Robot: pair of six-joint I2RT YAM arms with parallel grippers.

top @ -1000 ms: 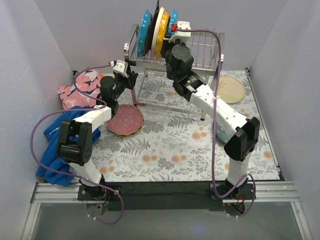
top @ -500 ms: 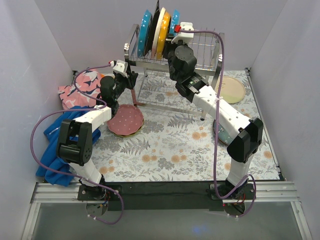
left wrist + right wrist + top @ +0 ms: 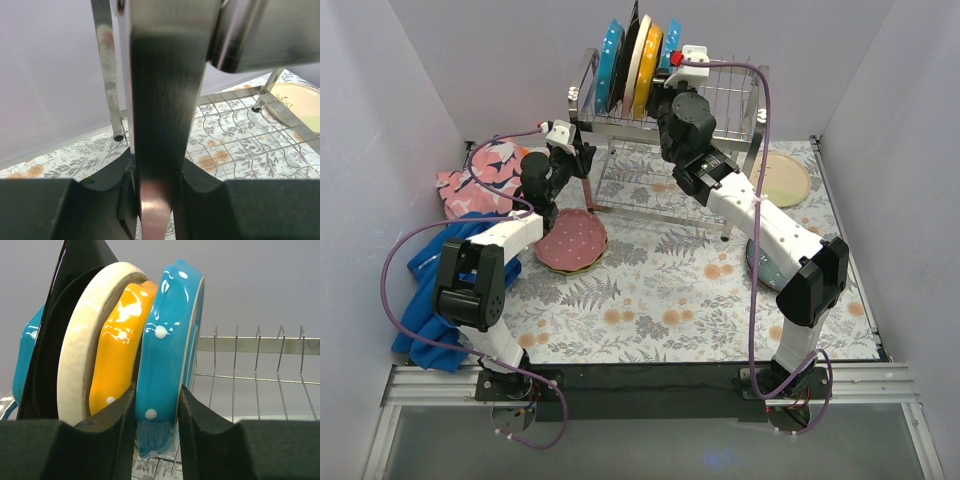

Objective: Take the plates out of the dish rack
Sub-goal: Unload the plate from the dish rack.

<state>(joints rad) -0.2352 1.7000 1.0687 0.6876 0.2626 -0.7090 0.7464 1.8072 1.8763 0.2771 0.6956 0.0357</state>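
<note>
Nearest you, on the left edge of the floral worktop [image 3: 660,290], lies a crumpled blue cloth [image 3: 420,290], with a pink floral cloth [image 3: 470,185] just behind it. Ahead of the left arm, a pink dotted plate [image 3: 572,240] lies flat on top of another plate whose rim shows beneath it. On the right, a bluish plate [image 3: 761,268] lies flat, partly hidden under your right forearm.

Your left gripper [image 3: 155,190] is closed on a flat chrome leg [image 3: 160,100] of the dish rack [image 3: 730,105], at the rack's left end, with the strip pinched between both fingers.

Further back on the right, a pale yellow-green plate [image 3: 782,178] lies flat beside the rack's right legs.

On the rack's top tier, at its left end, five plates stand on edge, packed together. From the left they are a teal plate [image 3: 27,355], a black square plate [image 3: 75,265], a cream plate [image 3: 82,340], an orange plate [image 3: 120,350] and a teal dotted plate [image 3: 167,340]. Your right gripper [image 3: 156,415] clamps the lower rim of the teal dotted plate, one finger on each face. That plate leans away from the orange one. The slot wires to its right hold nothing.
</note>
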